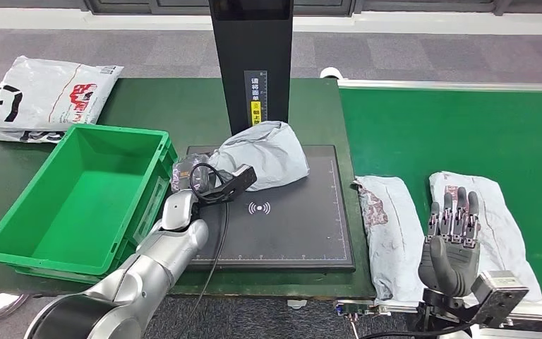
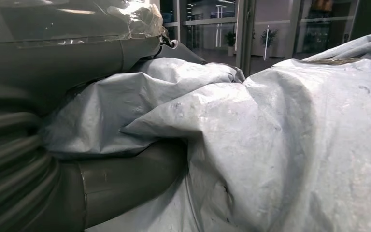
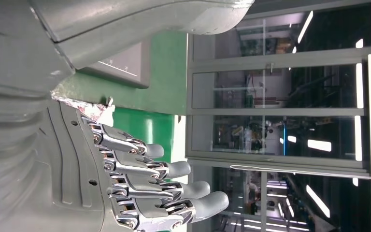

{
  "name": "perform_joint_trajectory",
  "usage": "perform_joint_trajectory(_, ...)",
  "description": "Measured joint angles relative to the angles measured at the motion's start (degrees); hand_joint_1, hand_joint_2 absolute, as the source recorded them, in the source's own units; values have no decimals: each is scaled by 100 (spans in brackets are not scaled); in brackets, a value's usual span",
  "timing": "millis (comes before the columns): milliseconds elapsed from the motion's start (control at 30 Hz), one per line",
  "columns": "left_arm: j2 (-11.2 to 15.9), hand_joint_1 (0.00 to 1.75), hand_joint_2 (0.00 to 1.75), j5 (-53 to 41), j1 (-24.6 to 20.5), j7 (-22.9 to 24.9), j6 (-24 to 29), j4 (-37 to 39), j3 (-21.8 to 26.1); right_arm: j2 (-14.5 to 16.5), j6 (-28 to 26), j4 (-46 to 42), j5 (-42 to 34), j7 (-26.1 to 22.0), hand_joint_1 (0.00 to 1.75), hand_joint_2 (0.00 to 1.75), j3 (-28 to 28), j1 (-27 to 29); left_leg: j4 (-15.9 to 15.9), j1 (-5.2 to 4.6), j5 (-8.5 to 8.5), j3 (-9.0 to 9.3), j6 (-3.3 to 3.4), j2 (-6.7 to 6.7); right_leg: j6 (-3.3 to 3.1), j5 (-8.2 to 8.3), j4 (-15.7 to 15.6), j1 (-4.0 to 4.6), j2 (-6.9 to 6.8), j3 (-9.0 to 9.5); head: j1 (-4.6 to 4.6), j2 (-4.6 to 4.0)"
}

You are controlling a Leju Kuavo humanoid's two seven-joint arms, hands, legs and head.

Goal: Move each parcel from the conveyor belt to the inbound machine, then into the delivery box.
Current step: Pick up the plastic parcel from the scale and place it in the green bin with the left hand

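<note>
A crumpled grey parcel lies on the black scanner plate of the inbound machine, against its black post. My left hand grips the parcel's left end. In the left wrist view the parcel is pinched between the thumb and the fingers. Two more grey parcels lie side by side on the green conveyor belt. My right hand hovers open over the near end of the belt, over the right-hand parcel, fingers straight and holding nothing.
A green delivery box stands left of the scanner plate, and nothing is in it. A white printed bag lies on the dark table at the back left. The belt's metal rail runs along the near edge.
</note>
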Motion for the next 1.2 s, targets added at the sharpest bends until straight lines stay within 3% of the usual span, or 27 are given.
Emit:
perform_joint_trajectory(867,47,175,175,0,2,-59,176,-2,249,0,39,116,44,-15,0,175,0,-15,0,0,0,-1,0,-2,0,0,0,0,-2,-1,0,0)
perform_joint_trajectory(1033,43,175,175,315,78,-933,990,-527,381,0,-127,118,40,-91,0,175,-23,-4,1,0,4,-5,0,-1,0,0,0,0,0,-9,1,0)
perform_joint_trajectory(1200,39,175,175,384,82,-1010,1000,-1033,486,1,-138,118,33,-102,0,175,-75,3,1,0,4,-4,0,1,0,0,0,0,3,-9,0,0)
